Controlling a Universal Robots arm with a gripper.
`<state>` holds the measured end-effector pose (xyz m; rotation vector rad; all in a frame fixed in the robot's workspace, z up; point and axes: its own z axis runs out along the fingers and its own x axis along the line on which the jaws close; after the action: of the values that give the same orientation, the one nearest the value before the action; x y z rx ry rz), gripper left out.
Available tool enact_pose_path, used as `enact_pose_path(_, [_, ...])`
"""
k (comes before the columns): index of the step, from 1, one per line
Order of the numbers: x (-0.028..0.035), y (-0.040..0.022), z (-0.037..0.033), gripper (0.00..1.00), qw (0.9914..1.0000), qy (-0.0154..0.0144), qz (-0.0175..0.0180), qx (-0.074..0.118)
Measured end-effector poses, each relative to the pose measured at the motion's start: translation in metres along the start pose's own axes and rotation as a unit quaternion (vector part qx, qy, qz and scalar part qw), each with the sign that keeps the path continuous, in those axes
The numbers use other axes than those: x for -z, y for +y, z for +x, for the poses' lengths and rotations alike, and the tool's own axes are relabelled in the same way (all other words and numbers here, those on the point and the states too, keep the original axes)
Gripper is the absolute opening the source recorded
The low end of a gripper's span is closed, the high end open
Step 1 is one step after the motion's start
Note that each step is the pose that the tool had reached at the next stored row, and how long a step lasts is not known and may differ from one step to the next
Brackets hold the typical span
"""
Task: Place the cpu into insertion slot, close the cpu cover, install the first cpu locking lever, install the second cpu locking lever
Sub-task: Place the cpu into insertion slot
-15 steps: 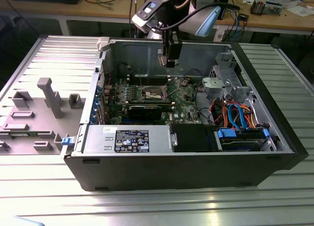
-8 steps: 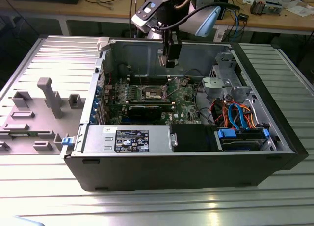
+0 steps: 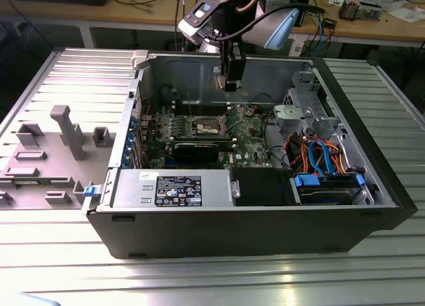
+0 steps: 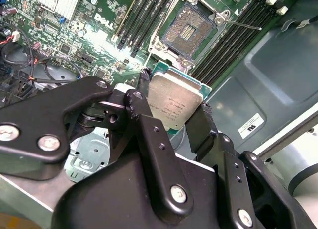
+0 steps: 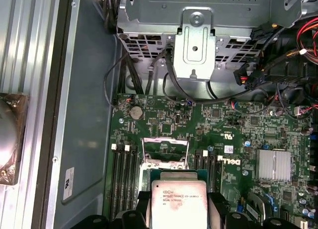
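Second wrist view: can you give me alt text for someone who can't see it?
The gripper holds the cpu, a square silver-topped chip, by two opposite edges above the green circuit board. Beyond it the insertion slot lies open, its dark pin grid exposed, with long black memory slots on both sides.

**Strong overhead light, hot spots on metal and board**

In the exterior view, light pours down evenly from above. The ribbed silver metal table (image 3: 279, 279) throws back long white streaks of glare along its front, while the inside of the open black computer case (image 3: 265, 226) sits dimmer, in shadow. In the second wrist view a white flare burns out a patch of the green circuit board (image 4: 117, 42), and the small silvery-grey square cpu (image 4: 171, 102) gleams pale. In the first wrist view the light is flat, darkest among the black cables (image 5: 283, 96).
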<state>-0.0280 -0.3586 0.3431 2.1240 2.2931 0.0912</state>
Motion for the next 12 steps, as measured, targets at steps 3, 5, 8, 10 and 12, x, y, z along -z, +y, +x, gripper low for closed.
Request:
enact_pose_path(3, [-0.0026, -0.0005, -0.0001, 0.54, 0.99996, -0.0004, -0.0001, -0.009])
enact_pose_path(5, [-0.0058, -0.0008, -0.0001, 0.54, 0.99980, -0.0010, 0.0019, -0.020])
enact_pose_path(8, [-0.0089, -0.0009, -0.0002, 0.54, 0.99952, -0.0017, 0.0042, -0.031])
enact_pose_path(10, [-0.0103, -0.0021, -0.0001, 0.54, 0.99943, -0.0017, 0.0062, -0.033])
enact_pose_path(12, [-0.0107, -0.0043, 0.0000, 0.54, 0.99937, -0.0018, 0.0082, -0.034])
